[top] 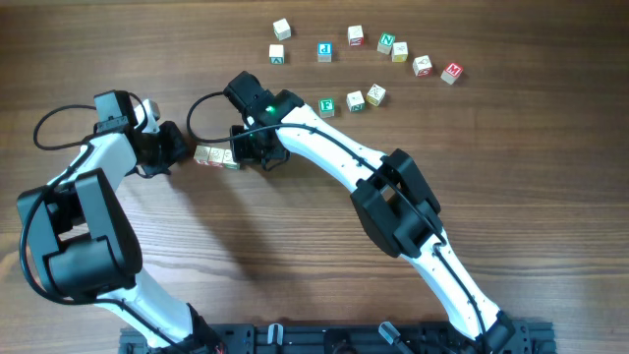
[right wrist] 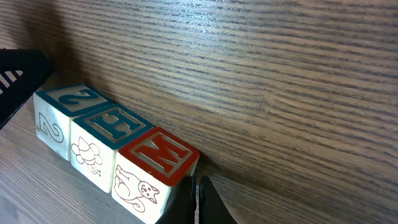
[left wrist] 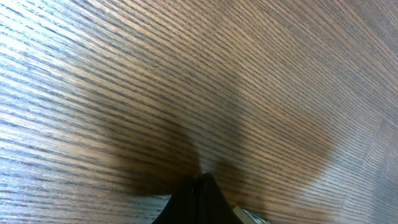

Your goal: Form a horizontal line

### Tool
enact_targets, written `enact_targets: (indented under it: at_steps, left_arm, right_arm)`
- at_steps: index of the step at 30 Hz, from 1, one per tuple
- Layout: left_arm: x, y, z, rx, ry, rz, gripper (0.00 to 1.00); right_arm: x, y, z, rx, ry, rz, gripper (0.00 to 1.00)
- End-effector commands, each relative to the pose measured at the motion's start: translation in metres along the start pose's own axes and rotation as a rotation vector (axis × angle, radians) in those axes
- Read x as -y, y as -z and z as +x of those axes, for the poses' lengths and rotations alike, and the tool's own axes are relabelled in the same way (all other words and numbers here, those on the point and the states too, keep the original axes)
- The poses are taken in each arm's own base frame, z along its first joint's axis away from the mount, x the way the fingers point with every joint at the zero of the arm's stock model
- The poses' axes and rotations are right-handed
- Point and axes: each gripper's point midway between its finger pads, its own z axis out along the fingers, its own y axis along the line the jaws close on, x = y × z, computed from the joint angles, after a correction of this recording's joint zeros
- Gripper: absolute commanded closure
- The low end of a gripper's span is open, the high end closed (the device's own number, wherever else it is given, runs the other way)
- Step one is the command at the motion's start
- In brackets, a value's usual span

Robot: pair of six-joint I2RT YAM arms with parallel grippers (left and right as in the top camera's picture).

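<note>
The horizontal line [right wrist: 118, 158] is pale wood with thin dark line drawings on its sides (a cat-like animal under the red top). In the right wrist view its tops run teal, teal, red from the ten o'clock end to the four o'clock end. The table [top: 511, 177] is brown with fine darker grain stripes, and the left arm [top: 108, 162] and right arm [top: 329, 147] are white shells with black joints, the right one carrying a small green light. At about two o'clock of the line overhead lie a pale blue-lettered cube [top: 324, 51] and a red-faced cube [top: 451, 72].
</note>
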Motion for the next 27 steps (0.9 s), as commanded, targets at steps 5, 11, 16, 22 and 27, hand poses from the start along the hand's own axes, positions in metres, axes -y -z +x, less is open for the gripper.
enact_targets:
  at_steps: [5, 11, 16, 22, 27]
  left_arm:
    - [0.0020, -0.0061, 0.0106, -0.036, -0.005, 0.035, 0.96]
    - [0.0020, -0.0061, 0.0107, -0.036, -0.005, 0.035, 0.96]
    - [0.0013, -0.0060, 0.0135, -0.048, -0.001, 0.032, 0.96]
    - [0.0021, -0.0058, 0.0163, -0.059, 0.003, 0.038, 0.96]
    - [0.0037, -0.0056, 0.0189, -0.071, 0.007, 0.048, 0.96]
  right_arm:
    - [0.0040, -0.0147, 0.0061, -0.023, 0.018, 0.003, 0.96]
    - [0.0030, -0.0147, 0.0048, -0.017, 0.022, -0.001, 0.95]
    - [0.0031, -0.0147, 0.0048, -0.018, 0.025, -0.001, 0.95]
    - [0.0024, -0.0148, 0.0040, -0.014, 0.029, -0.004, 0.95]
    - [0.0026, -0.0147, 0.0038, -0.014, 0.029, -0.004, 0.95]
